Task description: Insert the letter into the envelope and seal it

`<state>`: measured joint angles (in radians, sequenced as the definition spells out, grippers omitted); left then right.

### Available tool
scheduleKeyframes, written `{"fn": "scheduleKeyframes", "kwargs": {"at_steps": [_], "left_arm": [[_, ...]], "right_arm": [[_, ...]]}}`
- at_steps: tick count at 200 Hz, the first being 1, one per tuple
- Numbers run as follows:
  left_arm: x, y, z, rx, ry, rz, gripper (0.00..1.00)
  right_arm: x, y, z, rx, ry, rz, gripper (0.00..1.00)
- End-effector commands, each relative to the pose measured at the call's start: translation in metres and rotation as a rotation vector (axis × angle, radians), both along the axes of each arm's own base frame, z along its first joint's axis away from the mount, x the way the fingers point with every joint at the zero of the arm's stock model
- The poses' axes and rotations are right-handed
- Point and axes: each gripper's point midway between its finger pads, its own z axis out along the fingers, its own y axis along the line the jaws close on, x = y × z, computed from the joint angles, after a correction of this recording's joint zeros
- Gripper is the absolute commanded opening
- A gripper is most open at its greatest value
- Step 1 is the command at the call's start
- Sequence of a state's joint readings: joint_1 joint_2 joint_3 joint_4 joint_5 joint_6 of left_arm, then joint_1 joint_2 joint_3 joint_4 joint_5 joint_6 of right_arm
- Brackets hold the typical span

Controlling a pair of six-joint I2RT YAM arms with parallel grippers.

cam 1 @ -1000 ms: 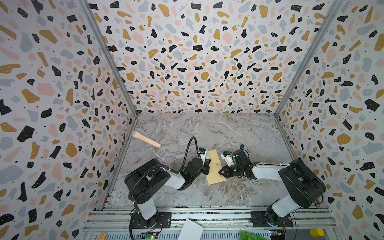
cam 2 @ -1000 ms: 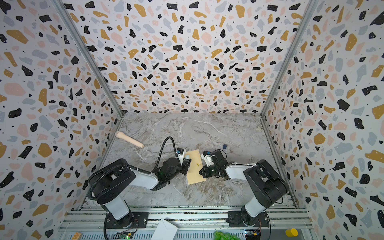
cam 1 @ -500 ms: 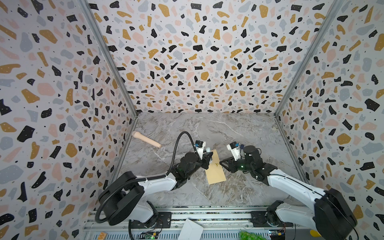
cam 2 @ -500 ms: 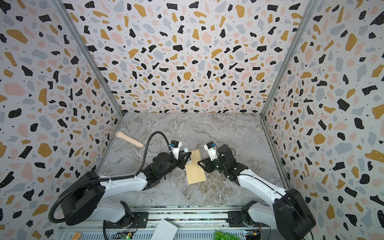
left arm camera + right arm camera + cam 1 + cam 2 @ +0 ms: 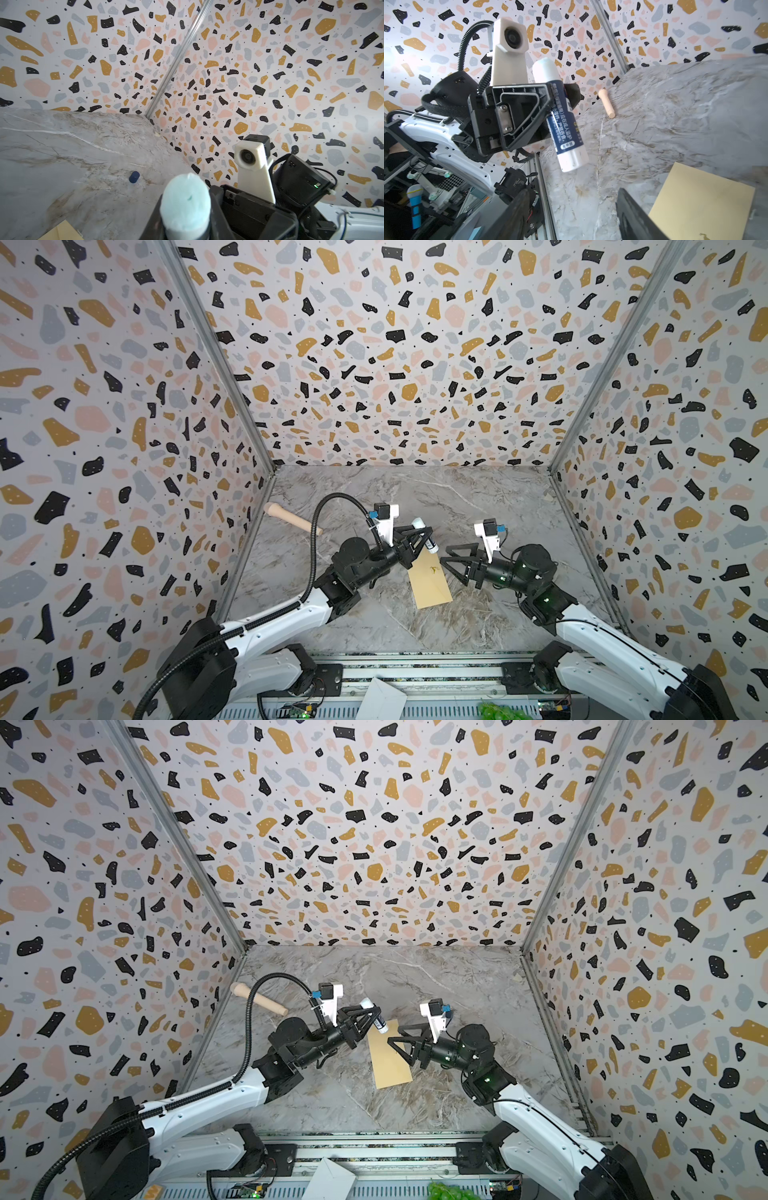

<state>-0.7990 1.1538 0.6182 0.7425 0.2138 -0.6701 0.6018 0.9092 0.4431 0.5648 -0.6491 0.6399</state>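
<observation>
Clamping a glue stick (image 5: 566, 128) in narrowly parted jaws, the left gripper (image 5: 424, 536) hovers; the envelope (image 5: 430, 585) lies flat between it and the right gripper (image 5: 445, 554), whose jaws stand wide, empty.

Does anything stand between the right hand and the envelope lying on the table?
Nothing visible does. The open right hand hangs just beside the right edge of the envelope. The glue stick, held in the left hand, sits near the envelope's far end, off that path.
</observation>
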Motion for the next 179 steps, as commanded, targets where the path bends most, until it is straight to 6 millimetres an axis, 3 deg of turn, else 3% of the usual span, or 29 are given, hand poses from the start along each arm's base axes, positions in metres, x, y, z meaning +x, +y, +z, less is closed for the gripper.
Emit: {"fn": "scheduleKeyframes", "kwargs": {"at_steps": [1,48,75,119,179], "left_arm": [[-0.014,0.003,0.049,-0.142,-0.058,-0.069,0.0],[-0.02,0.003,0.056,-0.18,-0.047,-0.101,0.0],[-0.023,0.003,0.061,-0.191,-0.047,-0.12,0.0],[-0.023,0.001,0.058,-0.181,-0.039,-0.126,0.0],[-0.023,-0.001,0.054,-0.166,-0.033,-0.132,0.0]], "right_arm": [[-0.013,0.008,0.034,0.095,-0.069,0.072,0.67],[-0.014,0.015,0.044,0.11,-0.101,0.091,0.62],[-0.012,0.017,0.045,0.109,-0.108,0.093,0.5],[-0.014,0.016,0.051,0.121,-0.125,0.093,0.48],[-0.012,0.017,0.053,0.119,-0.123,0.087,0.34]]}}
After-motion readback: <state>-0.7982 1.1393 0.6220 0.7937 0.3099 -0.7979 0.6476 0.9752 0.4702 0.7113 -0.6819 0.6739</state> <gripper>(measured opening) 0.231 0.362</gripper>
